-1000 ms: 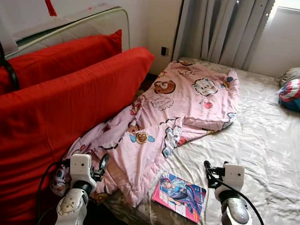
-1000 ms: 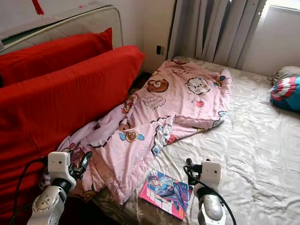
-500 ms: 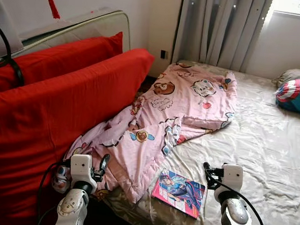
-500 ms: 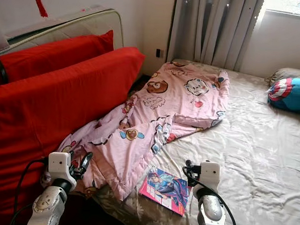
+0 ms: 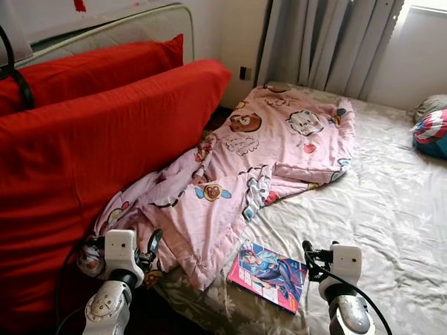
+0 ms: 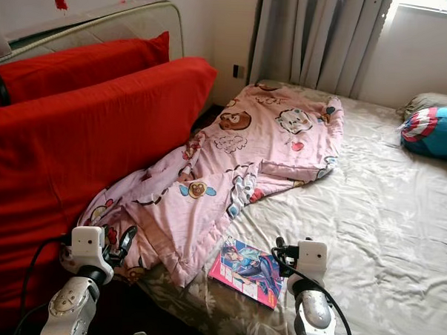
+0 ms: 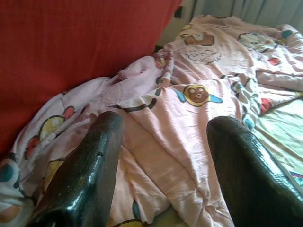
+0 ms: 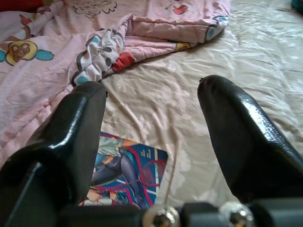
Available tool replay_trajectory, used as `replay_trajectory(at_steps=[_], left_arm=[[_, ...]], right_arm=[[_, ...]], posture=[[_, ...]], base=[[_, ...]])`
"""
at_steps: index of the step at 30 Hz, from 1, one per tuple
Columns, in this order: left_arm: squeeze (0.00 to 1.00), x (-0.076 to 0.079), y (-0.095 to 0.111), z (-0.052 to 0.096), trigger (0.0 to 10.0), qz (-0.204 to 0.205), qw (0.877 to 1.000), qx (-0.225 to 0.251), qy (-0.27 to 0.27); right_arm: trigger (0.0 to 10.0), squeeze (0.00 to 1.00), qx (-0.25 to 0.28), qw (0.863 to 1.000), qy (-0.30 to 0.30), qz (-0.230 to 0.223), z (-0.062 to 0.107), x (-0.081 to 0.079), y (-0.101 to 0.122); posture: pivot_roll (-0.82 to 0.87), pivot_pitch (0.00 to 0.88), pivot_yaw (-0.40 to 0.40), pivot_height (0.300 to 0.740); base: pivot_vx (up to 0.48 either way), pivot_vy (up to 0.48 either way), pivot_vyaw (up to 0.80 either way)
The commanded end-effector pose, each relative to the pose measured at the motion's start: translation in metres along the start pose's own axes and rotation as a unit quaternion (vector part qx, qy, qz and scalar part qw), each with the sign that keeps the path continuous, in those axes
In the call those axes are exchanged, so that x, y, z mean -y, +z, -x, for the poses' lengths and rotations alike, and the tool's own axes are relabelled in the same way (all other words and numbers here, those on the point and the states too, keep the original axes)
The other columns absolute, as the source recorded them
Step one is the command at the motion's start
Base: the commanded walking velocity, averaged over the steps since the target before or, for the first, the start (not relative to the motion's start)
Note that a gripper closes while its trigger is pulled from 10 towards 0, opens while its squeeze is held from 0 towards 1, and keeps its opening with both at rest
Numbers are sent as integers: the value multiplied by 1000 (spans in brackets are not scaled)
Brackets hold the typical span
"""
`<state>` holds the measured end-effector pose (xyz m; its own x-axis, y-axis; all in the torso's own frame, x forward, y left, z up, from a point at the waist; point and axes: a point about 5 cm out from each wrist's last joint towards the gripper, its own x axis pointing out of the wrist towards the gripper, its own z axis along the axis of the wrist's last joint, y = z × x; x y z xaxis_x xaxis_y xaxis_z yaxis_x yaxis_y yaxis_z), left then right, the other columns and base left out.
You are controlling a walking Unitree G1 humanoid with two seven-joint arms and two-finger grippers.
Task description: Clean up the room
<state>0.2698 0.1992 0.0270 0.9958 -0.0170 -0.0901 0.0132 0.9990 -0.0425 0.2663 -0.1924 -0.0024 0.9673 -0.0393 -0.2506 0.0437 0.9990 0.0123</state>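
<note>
A pink cartoon-print blanket lies crumpled across the left half of the bed, one end hanging off the near corner. A colourful comic book lies flat on the beige sheet near the bed's front edge, just beside the blanket's hem; it is also in the right wrist view as the comic book. My left gripper is held open over the blanket's hanging end. My right gripper is open, just right of the book and a little above the sheet. Neither holds anything.
Two big red cushions lean against the headboard along the left. A blue, red and white shield-print pillow lies at the far right. Grey curtains hang behind the bed. The beige sheet is bare on the right.
The whole picture has shifted a little as the camera moved back and lower. Both grippers stay open in the same pose, and the blanket and book lie as before.
</note>
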Motion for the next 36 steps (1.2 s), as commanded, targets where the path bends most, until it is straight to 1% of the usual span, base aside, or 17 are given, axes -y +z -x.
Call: replay_trajectory(at_steps=[1, 4, 8, 11, 36], left_arm=[[0, -1, -1, -1, 10000, 0, 1000, -8, 0], [0, -1, -1, -1, 10000, -1, 1000, -8, 2], [0, -2, -1, -1, 10000, 0, 1000, -8, 5], [0, -3, -1, 0, 10000, 0, 1000, -9, 7], [0, -5, -2, 1, 10000, -2, 1000, -12, 9]], right_arm=[[10000, 0, -1, 1000, 0, 4, 0, 1, 0], [10000, 0, -16, 1000, -2, 11, -1, 2, -2], [10000, 0, -23, 1000, -3, 9, -1, 2, -3], [10000, 0, -7, 1000, 2, 5, 0, 0, -2], [10000, 0, -10, 1000, 6, 2, 0, -2, -3]], posture=[[-23, 0, -6, 666], [-22, 0, -7, 666], [-20, 0, -9, 651], [-16, 0, -10, 646], [-9, 0, -7, 646]], base=[[0, 0, 0], [0, 0, 0], [0, 0, 0], [0, 0, 0], [0, 0, 0]])
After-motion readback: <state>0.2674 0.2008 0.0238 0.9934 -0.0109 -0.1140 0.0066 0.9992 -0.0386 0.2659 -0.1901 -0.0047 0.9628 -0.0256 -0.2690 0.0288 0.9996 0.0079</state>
